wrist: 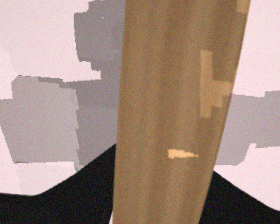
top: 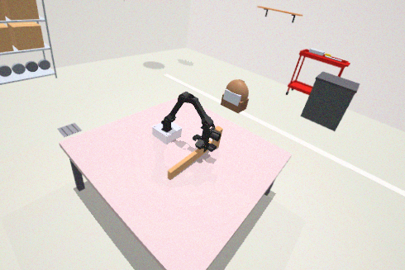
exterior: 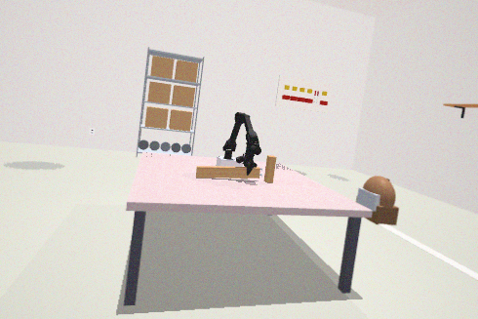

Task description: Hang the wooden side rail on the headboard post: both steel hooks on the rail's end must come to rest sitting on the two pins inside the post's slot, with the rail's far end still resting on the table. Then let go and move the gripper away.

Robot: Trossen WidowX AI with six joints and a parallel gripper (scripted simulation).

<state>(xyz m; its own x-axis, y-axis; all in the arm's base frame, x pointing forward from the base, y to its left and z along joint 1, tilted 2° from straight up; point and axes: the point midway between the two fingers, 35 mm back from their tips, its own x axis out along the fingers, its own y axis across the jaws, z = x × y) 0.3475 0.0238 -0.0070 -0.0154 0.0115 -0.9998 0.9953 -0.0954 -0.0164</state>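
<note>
The wooden side rail (top: 186, 165) (exterior: 219, 173) (wrist: 170, 100) lies long and nearly level; its far end is at or very near the table top. My gripper (top: 205, 149) (exterior: 250, 172) is shut on the rail near its post end; in the wrist view the black fingers stand on both sides of the wood. The headboard post (top: 219, 136) (exterior: 270, 169) stands upright just beyond that end. In the exterior view a narrow gap shows between rail end and post, with small pale bits just beyond the post, perhaps the hooks. The slot and its pins cannot be made out.
The pink table (top: 165, 227) (exterior: 195, 197) carries the arm's white base block (top: 166, 133) (exterior: 224, 161), behind the rail. A brown round object (top: 237, 91) (exterior: 379, 192), a dark cabinet (top: 331, 103) and a red cart (top: 322, 57) stand off the table.
</note>
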